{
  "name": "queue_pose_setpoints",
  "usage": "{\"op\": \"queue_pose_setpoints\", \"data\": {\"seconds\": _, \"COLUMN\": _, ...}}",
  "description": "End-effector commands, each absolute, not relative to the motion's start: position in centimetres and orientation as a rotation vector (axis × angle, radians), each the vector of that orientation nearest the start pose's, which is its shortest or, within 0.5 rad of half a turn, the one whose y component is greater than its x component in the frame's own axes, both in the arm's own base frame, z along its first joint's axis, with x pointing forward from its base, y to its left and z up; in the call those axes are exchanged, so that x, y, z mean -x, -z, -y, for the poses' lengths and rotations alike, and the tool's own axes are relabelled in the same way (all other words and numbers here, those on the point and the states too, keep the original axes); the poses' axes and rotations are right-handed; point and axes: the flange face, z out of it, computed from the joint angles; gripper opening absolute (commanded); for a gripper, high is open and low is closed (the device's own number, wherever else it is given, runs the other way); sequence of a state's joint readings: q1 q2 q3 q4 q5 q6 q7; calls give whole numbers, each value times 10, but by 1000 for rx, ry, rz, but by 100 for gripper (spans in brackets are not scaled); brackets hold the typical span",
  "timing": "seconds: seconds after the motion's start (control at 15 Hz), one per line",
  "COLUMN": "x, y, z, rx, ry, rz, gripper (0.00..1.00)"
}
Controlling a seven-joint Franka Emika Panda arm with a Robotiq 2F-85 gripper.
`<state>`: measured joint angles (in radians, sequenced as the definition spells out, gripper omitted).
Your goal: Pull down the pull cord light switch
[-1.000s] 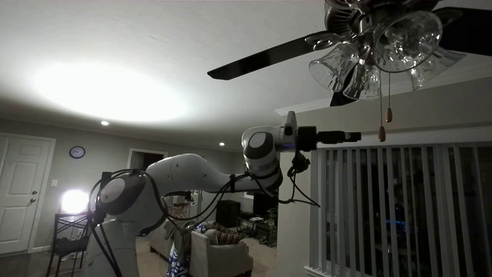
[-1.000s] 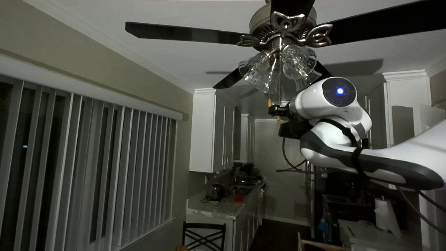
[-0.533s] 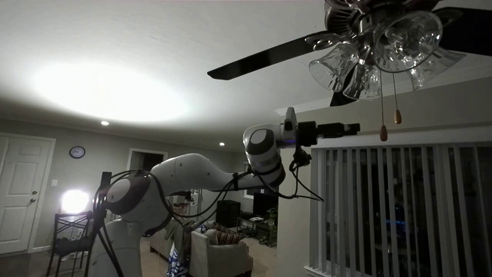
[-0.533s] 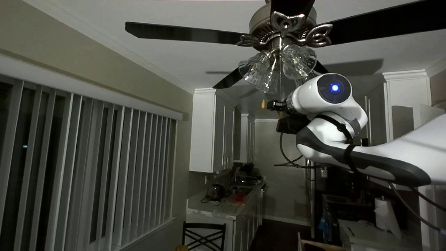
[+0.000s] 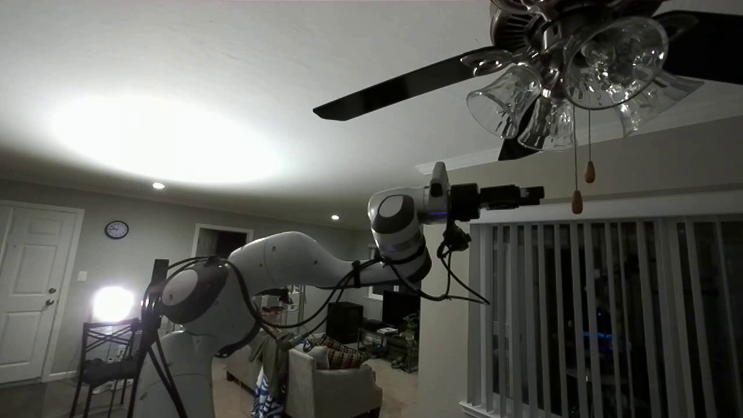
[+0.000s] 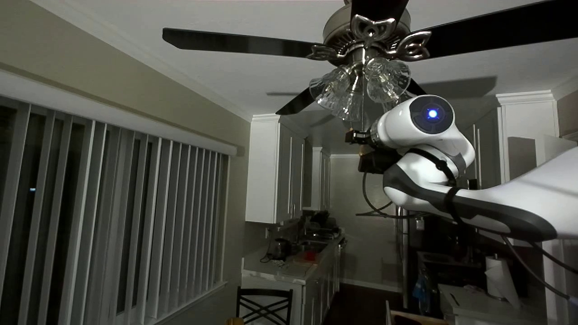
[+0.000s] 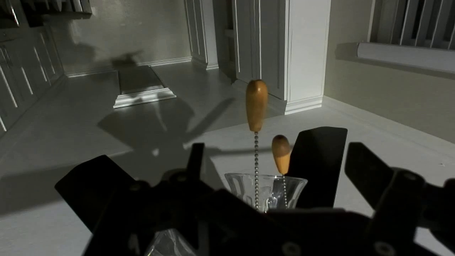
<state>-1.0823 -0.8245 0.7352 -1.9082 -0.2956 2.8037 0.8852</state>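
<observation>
In an exterior view, a clock (image 5: 116,230) hangs right of the white door (image 5: 32,293); a pale armchair (image 5: 348,388) stands farther right of that door.

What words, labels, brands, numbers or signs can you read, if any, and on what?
None can be read in any view.
Wall clock: dial marks too small to read.
Small blue glow at the right in an exterior view: too blurred to tell whether it is lettering.

We see the small tapered orange-brown knob (image 5: 590,172) on the shorter beaded metal chain (image 7: 284,188) swung back closer to the longer beaded chain (image 7: 256,163), and our black two-fingered gripper (image 5: 539,195) now higher than a second ago.
</observation>
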Motion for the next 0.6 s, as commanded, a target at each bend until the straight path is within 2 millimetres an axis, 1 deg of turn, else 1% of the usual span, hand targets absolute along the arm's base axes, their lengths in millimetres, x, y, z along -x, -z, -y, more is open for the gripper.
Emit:
{"op": "queue_pose_setpoints", "data": {"seconds": 0.0, "x": -424, "y": -842, "z": -111, "rx": 2306, "ry": 2520, "rz": -823, "gripper": 100}}
{"op": "queue_pose_setpoints", "data": {"seconds": 0.13, "x": -432, "y": -843, "z": -118, "rx": 2345, "ry": 2503, "rz": -799, "gripper": 100}}
{"op": "queue_pose_setpoints", "data": {"seconds": 0.27, "x": -441, "y": -839, "z": -121, "rx": 2378, "ry": 2471, "rz": -803, "gripper": 100}}
{"op": "queue_pose_setpoints", "data": {"seconds": 0.4, "x": -453, "y": -834, "z": -113, "rx": 2428, "ry": 2415, "rz": -855, "gripper": 100}}
{"op": "queue_pose_setpoints", "data": {"seconds": 0.53, "x": -461, "y": -833, "z": -100, "rx": 2455, "ry": 2370, "rz": -921, "gripper": 100}}
